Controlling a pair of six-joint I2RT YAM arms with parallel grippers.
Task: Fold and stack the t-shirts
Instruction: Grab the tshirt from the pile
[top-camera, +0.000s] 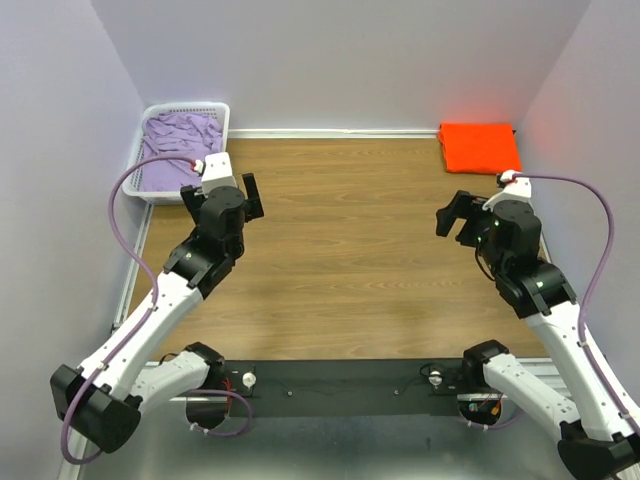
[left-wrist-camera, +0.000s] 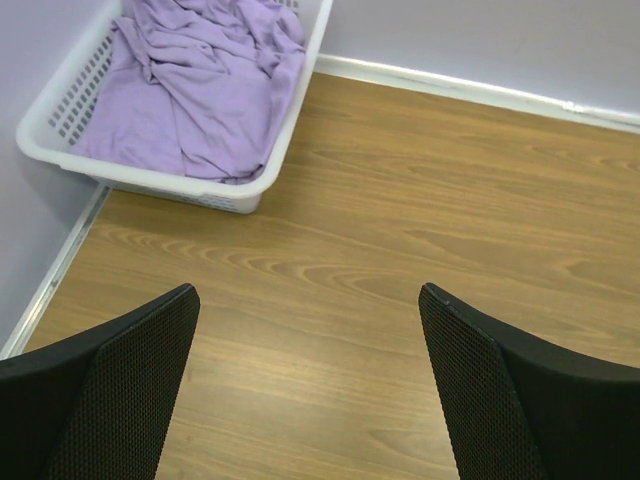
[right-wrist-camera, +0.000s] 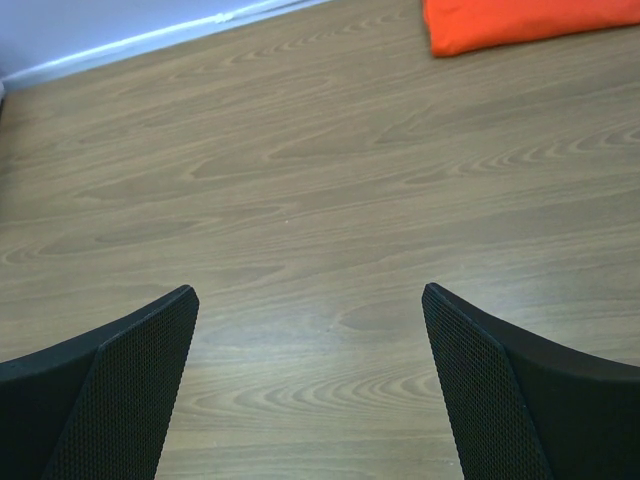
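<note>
Bolted at the near edge, both arms reach out over the wooden table (top-camera: 340, 260), the largest thing in view. The left arm (top-camera: 150, 300) points toward the far right and the right arm (top-camera: 560, 310) toward the far left.

The white lattice basket (top-camera: 185, 106) sits in the far-left corner with the lavender-purple t-shirt (top-camera: 175, 140) crumpled inside it, unfolded. The orange t-shirt (top-camera: 480, 147) lies folded flat in the far-right corner. No teal shirt shows in any view.

The left gripper (left-wrist-camera: 308, 292) hangs short of the basket with its jaws wide apart and nothing between them. The right gripper (right-wrist-camera: 308, 292) is likewise spread and empty, well short of the orange shirt.

The likely trouble lies in the basket. A pinch into that heap could take several layers at once, or snag the lattice wall, so the light basket would lift or slide along with the cloth.
</note>
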